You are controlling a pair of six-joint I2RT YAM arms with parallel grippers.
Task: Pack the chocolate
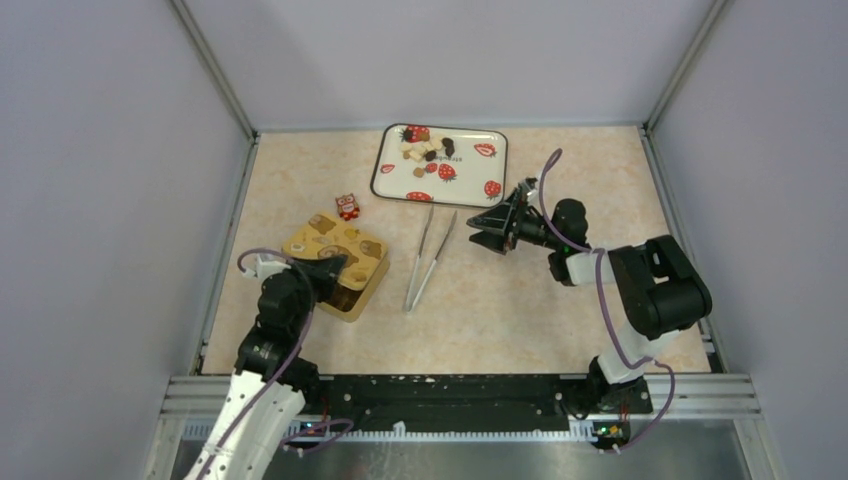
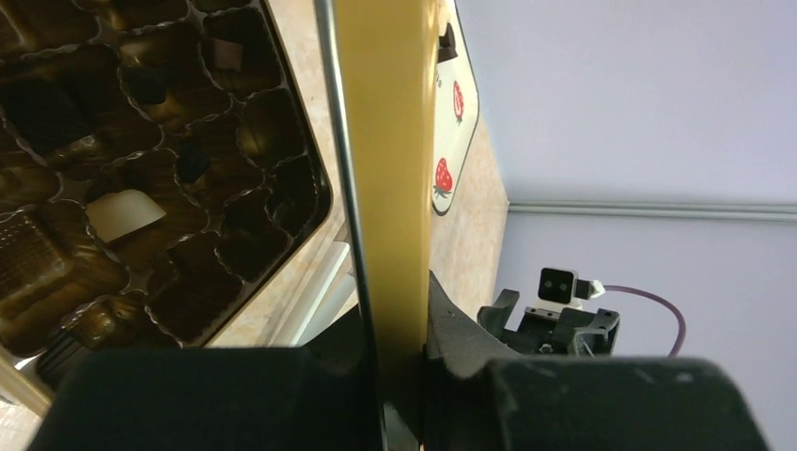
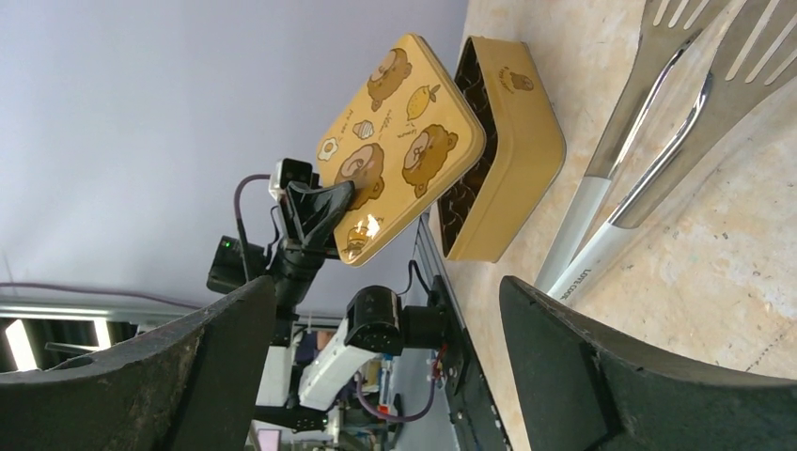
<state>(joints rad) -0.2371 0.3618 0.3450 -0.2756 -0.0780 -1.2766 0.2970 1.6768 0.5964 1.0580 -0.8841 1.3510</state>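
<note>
Several small chocolate pieces (image 1: pixel 428 148), dark, light brown and cream, lie on the white strawberry-printed tray (image 1: pixel 480 180) at the back centre. The yellow box (image 1: pixel 358 292) stands open at the left. Its brown compartment insert (image 2: pixel 188 169) holds a cream piece (image 2: pixel 122 211) and a few dark pieces. My left gripper (image 1: pixel 325 268) is shut on the yellow bear-printed lid (image 1: pixel 335 243) and holds it tilted above the box; the lid is seen edge-on in the left wrist view (image 2: pixel 385 188). My right gripper (image 1: pixel 490 228) is open and empty, right of the tongs, facing the box (image 3: pixel 507 160).
Metal tongs (image 1: pixel 428 262) with white handles lie between the box and my right gripper, also in the right wrist view (image 3: pixel 648 160). A small red wrapped item (image 1: pixel 348 207) lies behind the box. Metal rails border the table's sides.
</note>
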